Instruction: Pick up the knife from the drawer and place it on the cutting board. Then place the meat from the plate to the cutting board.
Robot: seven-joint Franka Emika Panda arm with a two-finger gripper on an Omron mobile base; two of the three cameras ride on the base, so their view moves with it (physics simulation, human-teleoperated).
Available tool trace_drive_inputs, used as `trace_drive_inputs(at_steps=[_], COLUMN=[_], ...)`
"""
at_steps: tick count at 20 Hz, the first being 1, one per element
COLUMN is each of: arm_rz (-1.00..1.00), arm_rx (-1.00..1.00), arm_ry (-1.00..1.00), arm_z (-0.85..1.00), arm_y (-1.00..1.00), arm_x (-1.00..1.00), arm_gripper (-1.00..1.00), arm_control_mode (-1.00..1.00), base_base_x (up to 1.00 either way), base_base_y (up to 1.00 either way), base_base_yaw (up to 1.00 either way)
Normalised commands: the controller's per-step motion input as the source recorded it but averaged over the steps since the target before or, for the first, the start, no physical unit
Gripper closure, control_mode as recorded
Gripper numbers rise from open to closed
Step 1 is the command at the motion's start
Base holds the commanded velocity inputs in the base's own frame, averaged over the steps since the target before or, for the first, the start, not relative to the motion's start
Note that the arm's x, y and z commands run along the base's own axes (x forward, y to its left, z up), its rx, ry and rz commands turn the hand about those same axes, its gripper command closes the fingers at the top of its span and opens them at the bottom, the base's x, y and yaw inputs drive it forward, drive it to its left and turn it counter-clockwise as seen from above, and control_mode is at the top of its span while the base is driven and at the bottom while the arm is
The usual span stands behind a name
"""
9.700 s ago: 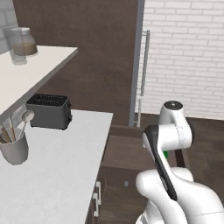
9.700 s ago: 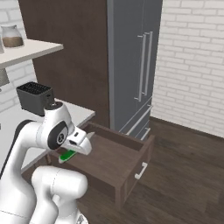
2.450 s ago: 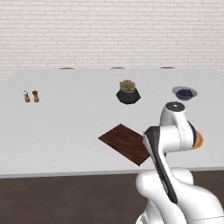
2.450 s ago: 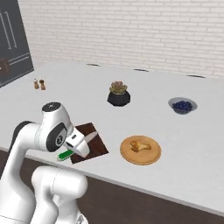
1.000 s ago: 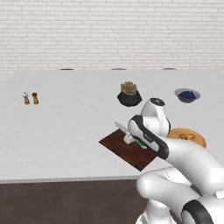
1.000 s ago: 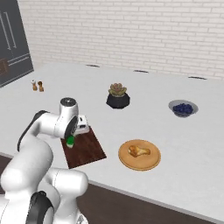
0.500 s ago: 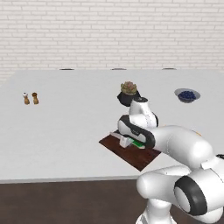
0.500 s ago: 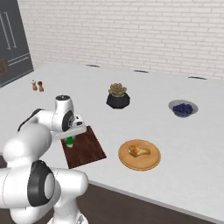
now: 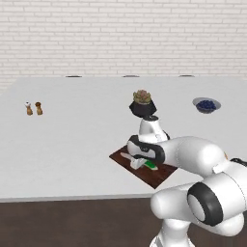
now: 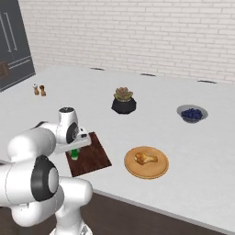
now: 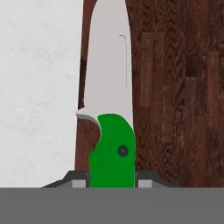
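My gripper (image 9: 137, 163) (image 10: 73, 152) (image 11: 111, 181) is shut on the knife's green handle (image 11: 111, 151). It holds the knife (image 9: 144, 163) (image 10: 74, 154) low over the dark reddish cutting board (image 9: 161, 174) (image 10: 94, 156) (image 11: 175, 87). The silver blade (image 11: 107, 65) runs along the board's edge, next to the white counter (image 11: 39, 87). Whether the knife touches the wood I cannot tell. The meat (image 10: 146, 158) lies on a round tan plate (image 10: 147, 170) to the right of the board. The drawer is almost out of view.
A black pot with a plant (image 9: 142, 106) (image 10: 124, 103) stands behind the board. A bowl of dark blue berries (image 9: 206, 104) (image 10: 192, 114) sits at the back right. Salt and pepper shakers (image 9: 34, 108) (image 10: 39, 89) stand far left. The counter's front edge lies close below the board.
The base has driven from the drawer to this counter. In the last second the hand has come down and a little left with the knife, to just above the board.
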Motion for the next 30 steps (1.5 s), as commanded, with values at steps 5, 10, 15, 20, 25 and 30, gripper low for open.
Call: trace_drive_inputs(at_steps=[5, 10, 15, 20, 25, 30], arm_rz=[0.00, 0.00, 0.00, 0.00, 0.00, 0.00], arm_rx=[0.00, 0.00, 0.00, 0.00, 0.00, 0.00], arm_ry=[-0.01, 0.00, 0.00, 0.00, 0.00, 0.00], arm_z=[-0.15, -0.06, -0.01, 0.00, 0.00, 0.02], arm_y=[0.00, 0.09, 0.16, 0.08, 0.00, -0.25], arm_x=[0.02, 0.10, 0.15, 0.14, 0.03, -0.02], arm_gripper=[1.00, 1.00, -1.00, -1.00, -1.00, -1.00], arm_control_mode=[-1.00, -1.00, -1.00, -1.00, -1.00, -1.00], base_base_x=[0.00, 0.00, 0.00, 0.00, 0.00, 0.00], base_base_y=[0.00, 0.00, 0.00, 0.00, 0.00, 0.00], base_base_yaw=[0.00, 0.00, 0.00, 0.00, 0.00, 0.00])
